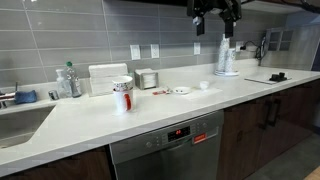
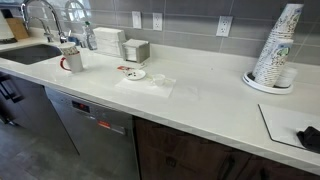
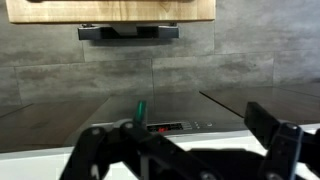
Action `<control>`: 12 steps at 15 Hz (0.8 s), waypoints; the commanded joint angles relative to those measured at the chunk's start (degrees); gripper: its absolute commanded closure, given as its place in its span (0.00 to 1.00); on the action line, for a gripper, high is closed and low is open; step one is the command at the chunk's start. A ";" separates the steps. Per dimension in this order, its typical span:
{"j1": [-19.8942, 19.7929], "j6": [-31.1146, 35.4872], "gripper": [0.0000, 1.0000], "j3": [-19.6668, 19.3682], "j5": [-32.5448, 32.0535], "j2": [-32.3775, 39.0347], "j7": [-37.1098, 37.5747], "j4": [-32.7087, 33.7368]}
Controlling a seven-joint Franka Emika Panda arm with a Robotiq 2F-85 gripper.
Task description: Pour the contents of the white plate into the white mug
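The small white plate (image 1: pixel 180 90) (image 2: pixel 135 73) lies on the white counter, with a small red scrap beside it. Just right of it in an exterior view stands the low white mug (image 1: pixel 204 85). My gripper (image 1: pixel 215 22) hangs high over the front edge of the counter, well above and to the right of both, its jaws open and empty. In the wrist view the gripper (image 3: pixel 180 150) spreads wide across the bottom edge. That view faces the floor and the dishwasher front and shows neither plate nor mug.
A red-and-white cup (image 1: pixel 122 95) (image 2: pixel 70 60) stands left of the plate. A tall stack of cups (image 1: pixel 226 58) (image 2: pixel 275 45) sits beyond the gripper. A metal tin (image 1: pixel 148 78), bottles (image 1: pixel 70 80) and a sink (image 1: pixel 20 120) line the back and left.
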 commanded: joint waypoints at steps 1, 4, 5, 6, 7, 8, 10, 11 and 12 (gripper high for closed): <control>-0.59 -0.20 0.00 0.42 0.19 0.02 -0.25 0.16; -0.59 -0.20 0.00 0.41 0.19 0.02 -0.25 0.16; -0.59 -0.20 0.00 0.41 0.19 0.02 -0.25 0.16; -1.23 0.77 0.00 0.85 -1.07 0.78 0.58 0.87; -2.02 2.07 0.00 1.39 -3.01 1.94 1.25 2.06; -2.37 2.53 0.00 1.56 -4.24 2.98 1.29 3.12; -3.54 4.37 0.00 2.69 -8.68 5.34 2.44 5.56; -3.46 4.14 0.00 2.71 -9.95 7.01 2.08 7.17; -3.75 4.54 0.00 3.27 -12.56 8.60 2.23 8.55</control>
